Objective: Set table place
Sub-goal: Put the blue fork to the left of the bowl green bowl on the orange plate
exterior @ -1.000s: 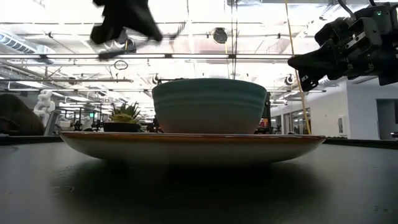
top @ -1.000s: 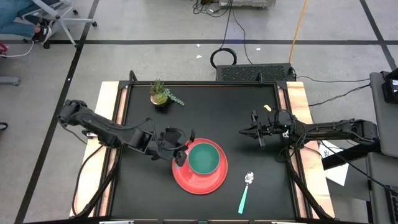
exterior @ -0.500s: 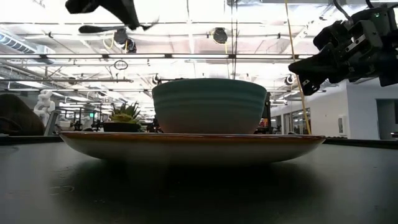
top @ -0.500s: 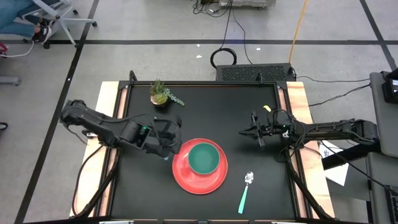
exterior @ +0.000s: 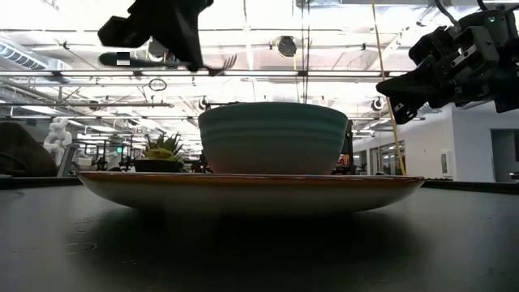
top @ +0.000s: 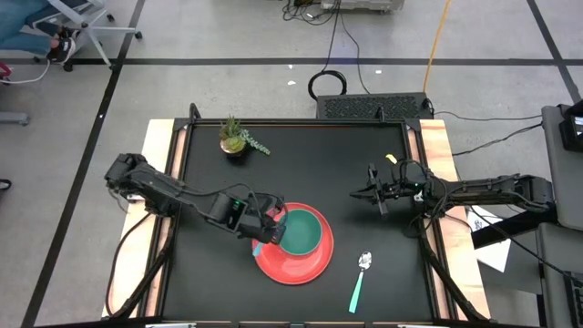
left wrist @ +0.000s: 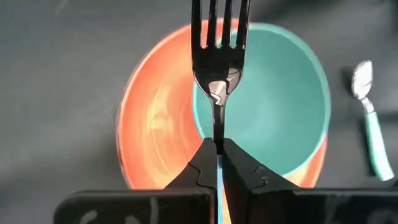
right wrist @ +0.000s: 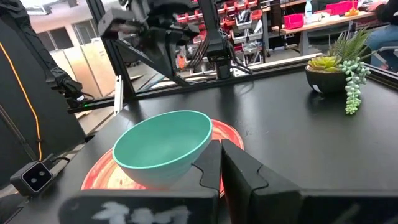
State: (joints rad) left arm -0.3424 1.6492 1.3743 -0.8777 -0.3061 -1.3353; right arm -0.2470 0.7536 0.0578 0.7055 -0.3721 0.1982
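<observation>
The fork [left wrist: 219,68], which half a second ago was being carried over bare table to the left of the plate, is now hanging with its tines over the left rim of the teal bowl [top: 300,231], which is sitting on the red plate [top: 292,244]. The left gripper [top: 261,228] is clamping it by the handle, fingers pinched tight.

The spoon [top: 359,281] is lying on the black table [top: 310,164] just right of the plate. To place the fork well, the arm is probably needing to swing it back off the plate's left edge, keep it level and parallel to the spoon, and lower it before releasing.

The right gripper [top: 372,194] is waiting closed and empty, well apart on the right, and the potted plant [top: 235,138] is standing at the far side.
</observation>
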